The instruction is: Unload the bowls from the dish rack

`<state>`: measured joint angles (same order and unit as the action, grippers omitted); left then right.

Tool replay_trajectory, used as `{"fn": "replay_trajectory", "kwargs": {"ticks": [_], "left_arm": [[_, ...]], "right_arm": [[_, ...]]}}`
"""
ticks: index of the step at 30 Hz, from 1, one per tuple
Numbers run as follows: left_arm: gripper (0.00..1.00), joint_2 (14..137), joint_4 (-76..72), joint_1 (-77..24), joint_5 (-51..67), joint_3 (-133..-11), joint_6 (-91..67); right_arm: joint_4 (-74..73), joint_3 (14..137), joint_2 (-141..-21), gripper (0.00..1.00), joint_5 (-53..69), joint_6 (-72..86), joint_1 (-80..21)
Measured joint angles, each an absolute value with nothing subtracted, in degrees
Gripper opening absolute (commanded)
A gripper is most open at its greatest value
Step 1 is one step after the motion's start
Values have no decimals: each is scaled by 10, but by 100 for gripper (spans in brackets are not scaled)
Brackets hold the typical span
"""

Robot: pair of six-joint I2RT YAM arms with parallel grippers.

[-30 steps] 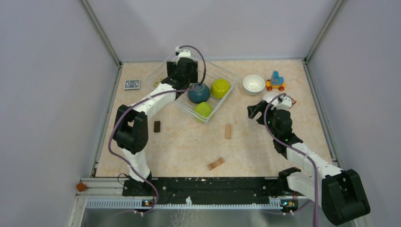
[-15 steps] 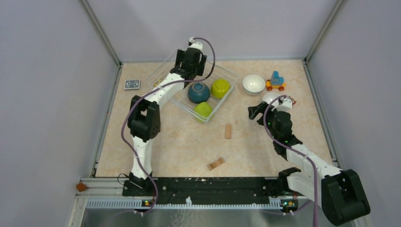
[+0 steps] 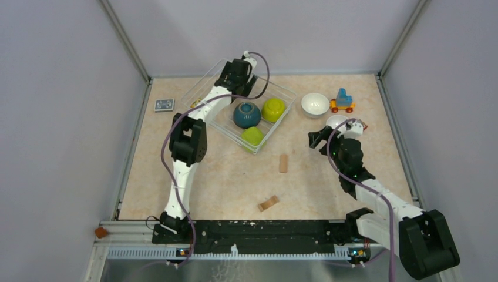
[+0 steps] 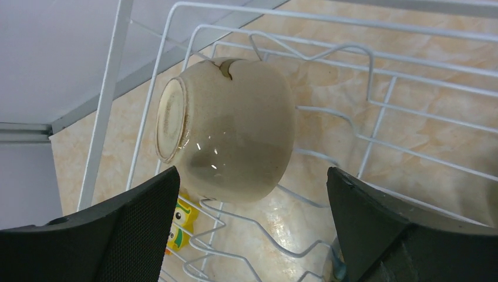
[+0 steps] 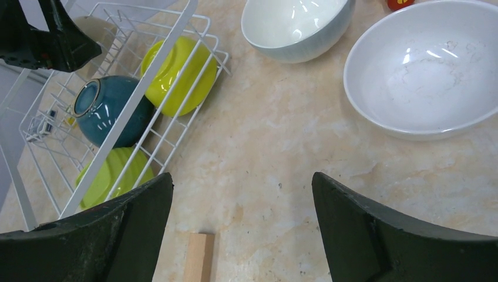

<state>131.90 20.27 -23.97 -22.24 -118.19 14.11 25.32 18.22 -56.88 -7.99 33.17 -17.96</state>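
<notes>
The wire dish rack (image 3: 235,136) holds a dark teal bowl (image 3: 246,114) and two lime green bowls (image 3: 273,109) (image 3: 252,136), all upside down. My left gripper (image 3: 238,73) hangs over the rack's far corner. In the left wrist view it (image 4: 252,194) is open, with a beige bowl (image 4: 226,126) tipped on the rack's wires (image 4: 376,126) just ahead of its fingers, untouched. Two white bowls (image 3: 315,104) (image 3: 336,121) stand upright on the table right of the rack. My right gripper (image 3: 320,138) is open and empty above bare table (image 5: 241,194) near them.
A toy car (image 3: 342,101) stands at the back right. A card box (image 3: 164,105) lies left of the rack, and a dark block (image 3: 195,156) lies nearer me. Two wooden pieces (image 3: 283,163) (image 3: 269,203) lie mid-table. A yellow owl picture (image 4: 179,226) shows under the rack.
My left arm has stretched out, and its gripper has come down lower over the rack's far corner. The right arm has barely moved.
</notes>
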Motion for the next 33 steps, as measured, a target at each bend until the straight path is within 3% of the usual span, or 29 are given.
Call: {"fn": "replay_trajectory", "kwargs": {"ticks": [19, 25, 33], "left_arm": [[98, 1359, 218, -215, -210, -1226, 169], [89, 1363, 195, -215, -222, -1226, 180], [88, 1360, 117, -208, -251, -1202, 190]], "right_arm": [[262, 180, -588, 87, -89, 330, -180], [262, 180, -594, 87, -89, 329, -180], [262, 180, -594, 87, -90, 326, -180]]}}
